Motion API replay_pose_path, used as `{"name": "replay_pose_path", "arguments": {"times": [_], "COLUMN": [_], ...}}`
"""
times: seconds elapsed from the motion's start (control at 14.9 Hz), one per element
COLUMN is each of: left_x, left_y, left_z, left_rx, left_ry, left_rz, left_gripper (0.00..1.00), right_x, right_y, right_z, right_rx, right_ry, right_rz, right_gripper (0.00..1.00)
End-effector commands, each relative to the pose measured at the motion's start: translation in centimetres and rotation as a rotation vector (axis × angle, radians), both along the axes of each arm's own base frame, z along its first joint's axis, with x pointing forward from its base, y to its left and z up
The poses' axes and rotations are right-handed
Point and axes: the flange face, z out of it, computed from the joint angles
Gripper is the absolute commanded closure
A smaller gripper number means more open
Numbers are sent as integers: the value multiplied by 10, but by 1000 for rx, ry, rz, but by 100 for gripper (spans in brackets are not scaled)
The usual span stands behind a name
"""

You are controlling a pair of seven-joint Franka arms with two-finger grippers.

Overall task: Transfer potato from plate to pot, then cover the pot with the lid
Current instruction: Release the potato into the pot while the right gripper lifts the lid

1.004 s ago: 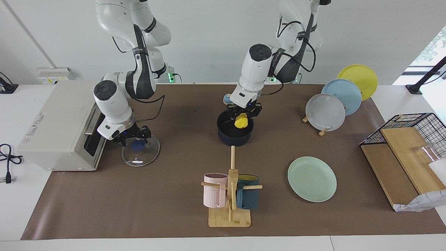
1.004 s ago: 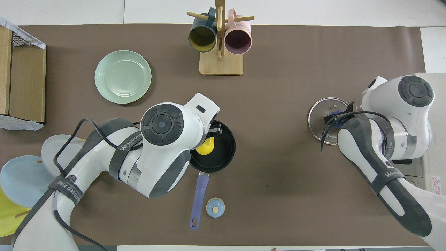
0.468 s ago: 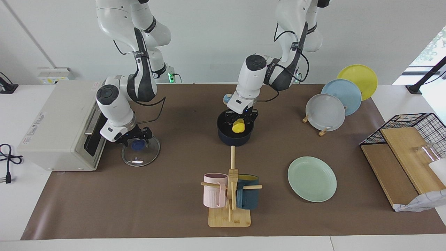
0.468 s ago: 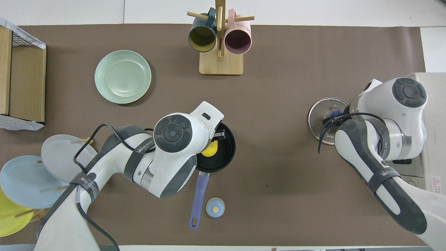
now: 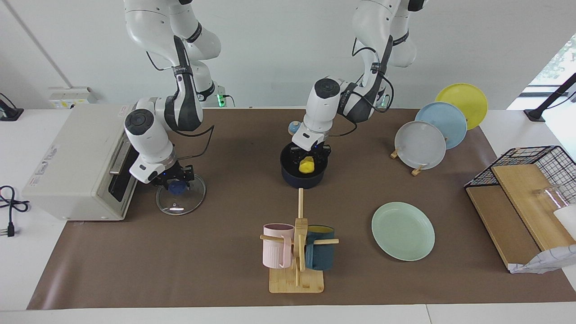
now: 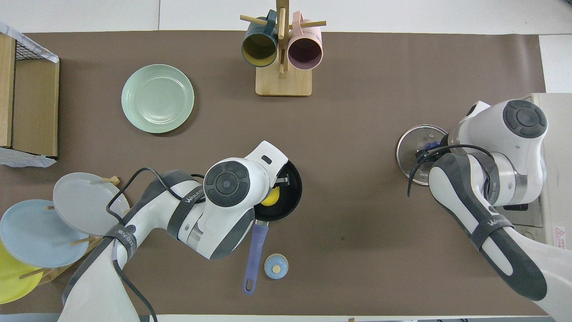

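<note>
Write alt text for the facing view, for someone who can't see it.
The left gripper holds a yellow potato inside the dark pot at mid-table. The right gripper is at the blue knob of the glass lid beside a toaster oven; the green plate sits bare.

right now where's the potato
In the facing view the potato sits inside the pot near mid-table, under the left gripper, nearer the robots than the mug rack.
</note>
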Motion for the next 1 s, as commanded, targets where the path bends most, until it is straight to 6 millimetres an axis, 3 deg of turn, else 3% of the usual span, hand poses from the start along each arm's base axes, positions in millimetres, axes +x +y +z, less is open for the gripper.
{"name": "replay_pose_path", "arguments": {"times": [0.0, 0.27, 0.4, 0.54, 0.67, 0.74, 0.8, 0.87, 0.94], "left_x": [-7, -11, -11, -12, -12, -12, -11, -10, -10], "left_y": [-3, -7, -8, -8, -7, -7, -8, -9, -8], "left_z": [-6, -15, -15, -15, -15, -15, -14, -12, -11], "left_rx": [5, 16, 16, 17, 18, 19, 20, 21, 32], "left_ry": [-20, -9, -9, -8, -7, -6, -6, -12, -20], "left_rz": [-15, -24, -25, -25, -30, -30, -33, -37, -48], "left_gripper": [100, 100, 100, 100, 100, 76, 36, 1, 0], "right_x": [-1, 0, 4, 8, 16, 18, 17, 15, 14], "right_y": [2, 3, 4, 4, 8, 15, 16, 15, 19], "right_z": [2, 4, 11, 29, 68, 83, 102, 119, 133], "right_rx": [11, 10, 9, 8, 7, 6, 6, 6, 5], "right_ry": [-19, -10, 3, 33, 55, 74, 77, 80, 97], "right_rz": [24, 28, 27, 26, 29, 38, 40, 40, 43], "right_gripper": [44, 72, 78, 83, 93, 97, 100, 100, 100]}}
